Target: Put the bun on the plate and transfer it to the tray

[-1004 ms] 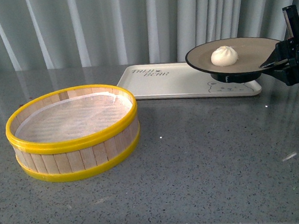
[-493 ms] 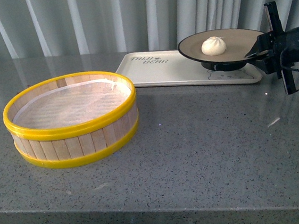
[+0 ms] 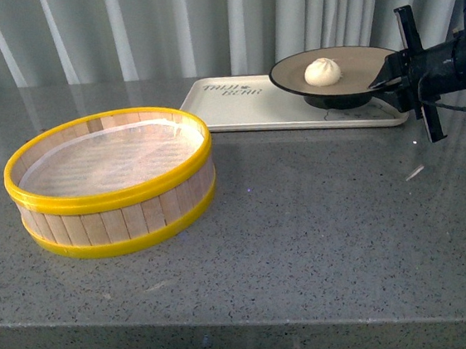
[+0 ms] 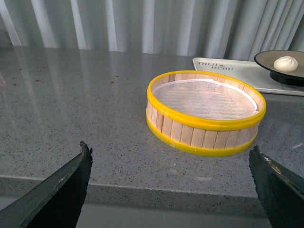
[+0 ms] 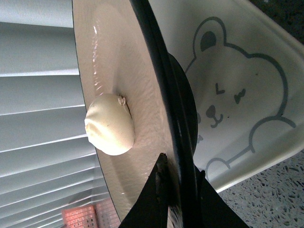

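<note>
Grey speckled counter (image 3: 306,233), pleated curtain (image 3: 159,28), right end effector (image 3: 391,80) clamped on plate (image 3: 355,66) rim

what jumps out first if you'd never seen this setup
The big yellow-rimmed steamer basket stands out first, on the grey counter at front left. Next, at back right, the right pincer grips the rim of the dark plate, with the white bun on it, over the cream tray.

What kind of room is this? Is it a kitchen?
Probably a kitchen-style counter, though perhaps only a test setup. A speckled grey stone countertop holds a yellow-rimmed wooden steamer basket and a cream-white bear-print tray, with a small white steamed bun nearby. Pale curtains hang behind.
</note>
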